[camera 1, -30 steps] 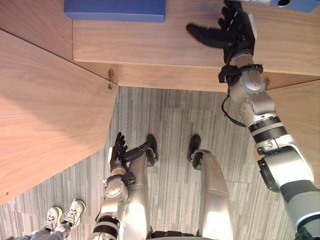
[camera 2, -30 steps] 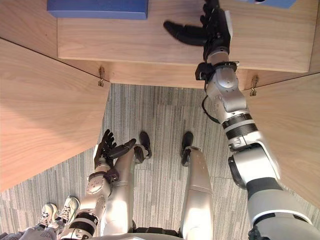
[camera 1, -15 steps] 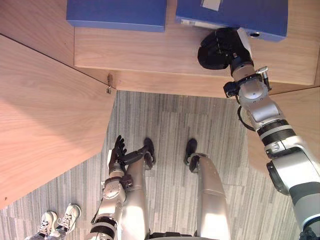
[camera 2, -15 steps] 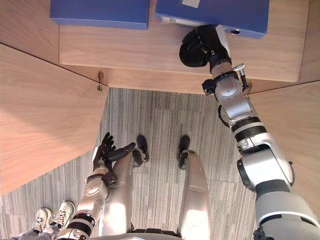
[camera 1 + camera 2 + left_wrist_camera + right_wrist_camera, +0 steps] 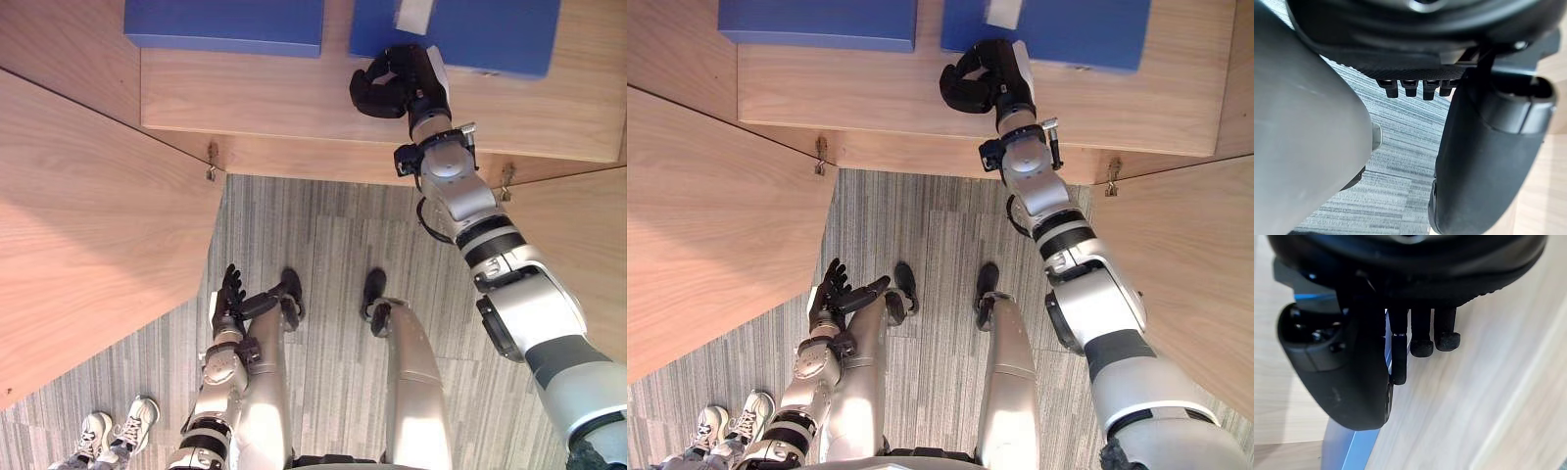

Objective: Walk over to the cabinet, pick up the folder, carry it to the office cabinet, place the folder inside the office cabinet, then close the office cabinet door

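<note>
- The right hand's fingers were curled in toward the thumb with nothing visibly between them, their tips hanging just over bare wood
- The right hand itself sat on the shelf at the near edge of the blue folder; whether it touched that edge could not be told
- That folder, with a white label on top, lay flat inside the office cabinet; a second blue folder lay close beside it, further along the same shelf toward the robot's left
- The left cabinet door and the right cabinet door both stood swung open toward the robot
- The left hand hung low by the leg, fingers straight and relaxed, empty
- A person's shoes showed on the grey carpet off to the left
- Judged from this, the placing step looked all but done, with the door closing left to do
- The next move called for drawing the right hand clear of the shelf without dragging the folder, then getting a hand behind an open door to push it to
</note>
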You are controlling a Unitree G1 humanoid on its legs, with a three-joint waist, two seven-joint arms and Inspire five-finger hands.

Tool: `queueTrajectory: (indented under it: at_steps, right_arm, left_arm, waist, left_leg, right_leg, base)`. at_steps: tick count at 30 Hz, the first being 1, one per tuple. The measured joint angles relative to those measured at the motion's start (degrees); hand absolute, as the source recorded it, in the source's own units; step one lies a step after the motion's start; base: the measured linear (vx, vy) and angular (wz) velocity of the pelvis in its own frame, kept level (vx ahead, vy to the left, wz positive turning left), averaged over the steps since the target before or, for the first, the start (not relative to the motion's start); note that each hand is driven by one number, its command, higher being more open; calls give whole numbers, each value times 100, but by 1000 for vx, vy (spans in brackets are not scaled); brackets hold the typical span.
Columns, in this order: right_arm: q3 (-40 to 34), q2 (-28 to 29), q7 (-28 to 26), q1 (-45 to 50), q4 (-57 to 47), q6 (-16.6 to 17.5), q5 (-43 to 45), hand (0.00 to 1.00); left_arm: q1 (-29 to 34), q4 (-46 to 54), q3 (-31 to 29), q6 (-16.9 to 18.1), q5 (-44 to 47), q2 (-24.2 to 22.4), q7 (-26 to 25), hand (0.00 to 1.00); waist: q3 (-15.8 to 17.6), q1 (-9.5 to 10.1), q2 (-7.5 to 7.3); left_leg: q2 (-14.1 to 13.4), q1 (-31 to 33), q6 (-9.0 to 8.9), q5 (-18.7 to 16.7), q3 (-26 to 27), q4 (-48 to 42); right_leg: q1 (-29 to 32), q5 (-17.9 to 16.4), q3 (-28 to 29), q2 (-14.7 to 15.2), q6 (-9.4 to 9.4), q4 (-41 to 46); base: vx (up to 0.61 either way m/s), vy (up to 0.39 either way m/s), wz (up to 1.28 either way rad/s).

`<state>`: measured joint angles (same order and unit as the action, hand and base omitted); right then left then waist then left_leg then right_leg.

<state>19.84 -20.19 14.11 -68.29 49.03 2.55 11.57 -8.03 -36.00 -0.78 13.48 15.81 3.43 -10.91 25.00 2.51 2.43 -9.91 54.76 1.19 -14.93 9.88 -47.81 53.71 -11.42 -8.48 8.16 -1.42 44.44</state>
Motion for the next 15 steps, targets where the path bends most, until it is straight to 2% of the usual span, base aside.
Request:
queueTrajectory:
  at_steps: [4,7,9,11,13,15]
  right_arm:
    - [-234,56,108,-20,9,-83,10,0]
    - [-747,47,231,271,-294,-179,70,0]
    - [-1153,35,432,1094,-1289,-164,76,0]
    - [-1342,63,473,2511,-2754,46,69,0]
    - [-1330,405,371,3956,-3634,290,60,0]
    - [-1316,707,236,4660,-3855,414,55,0]
  left_arm:
    - [-9,28,2,1,1,-30,-36,100]
    - [-9,25,0,-15,1,-61,-43,100]
    - [-4,-29,0,-86,1,-81,-41,100]
    - [101,-54,10,-203,-2,-177,-8,100]
    - [332,-66,24,-256,-10,-261,40,100]
    - [481,-81,64,-282,-14,-262,120,100]
  waist:
    - [0,-3,1]
    - [0,-1,1]
    - [0,-11,1]
    - [0,-54,0]
    - [-8,-157,-15]
    - [-29,-218,-54]
  left_leg:
    - [41,13,4,120,1,126]
    - [53,-66,27,188,-7,212]
    - [55,-268,27,188,11,275]
    - [41,-763,27,185,106,491]
    - [22,-1494,21,180,274,849]
    - [1,-1899,11,175,410,1061]
  right_leg:
    - [-14,122,-21,12,-8,-148]
    - [-148,213,-70,13,-8,-287]
    - [-375,233,-83,12,-28,-392]
    - [-875,308,-51,-32,-70,-706]
    - [-1550,425,58,-122,-103,-1178]
    - [-1888,487,152,-184,-109,-1430]
  base:
    - [-49,-14,4]
    - [-68,-19,5]
    - [-32,-2,2]
    - [16,14,-10]
    - [48,22,-25]
    - [51,17,-37]
